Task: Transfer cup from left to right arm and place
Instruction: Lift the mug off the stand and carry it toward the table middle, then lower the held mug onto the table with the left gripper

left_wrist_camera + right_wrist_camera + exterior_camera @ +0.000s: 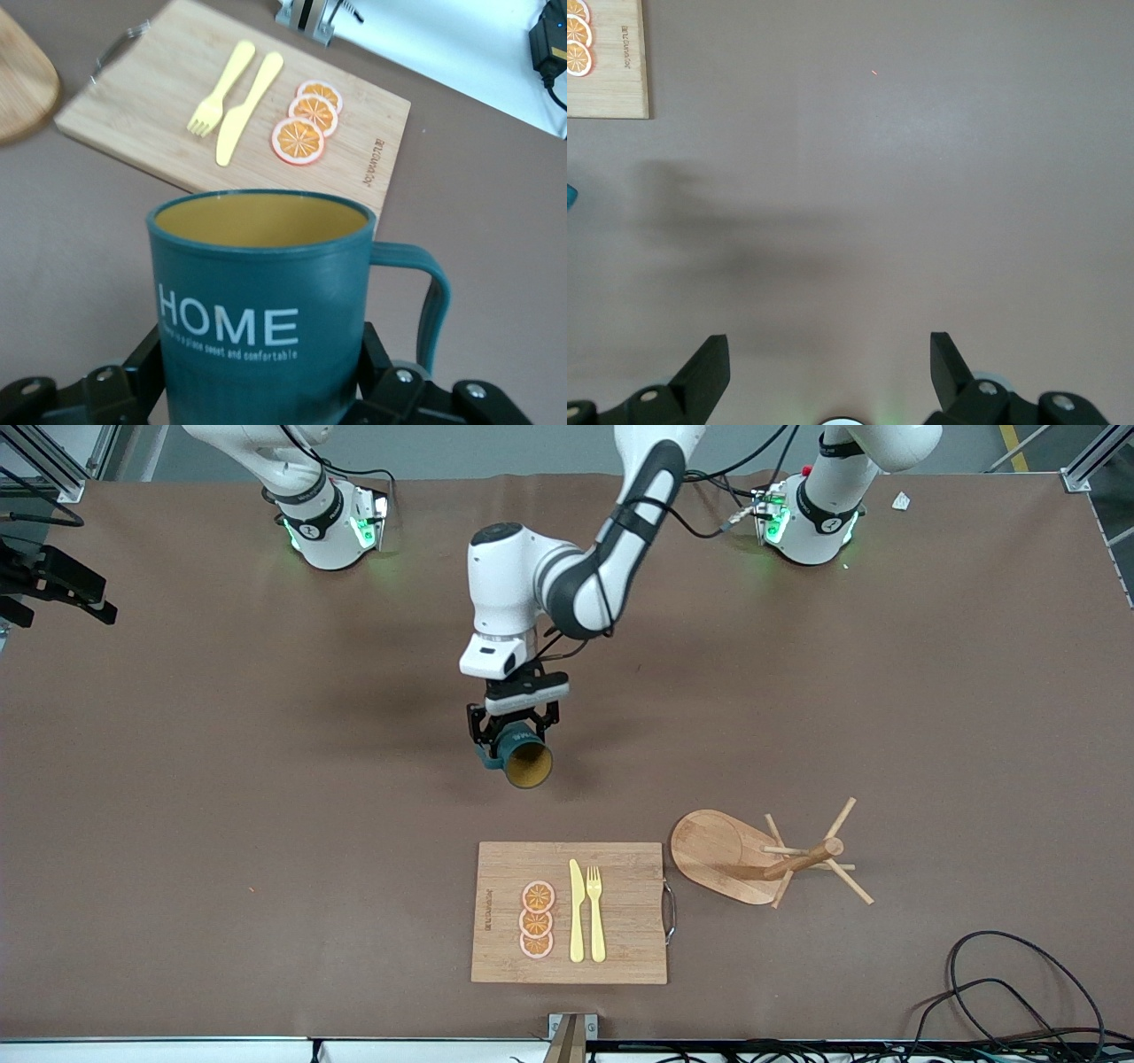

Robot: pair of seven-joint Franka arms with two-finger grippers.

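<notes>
Teal cup (521, 753) is pinched in the left gripper (514, 731), tilted with its mouth toward the front camera, in the air over bare table between the robots' bases and the cutting board (620, 948). Lifting is done; handover and placing remain. Right gripper (830, 367) waits with fingers spread over bare table. Cup lettering reads "HOME"; smaller line below is partly legible.

Even, bright overhead lighting, no glare.
Soft blurred shadows are cast on the table (266, 779); the cutting board (159, 133) is rendered in focus.
</notes>
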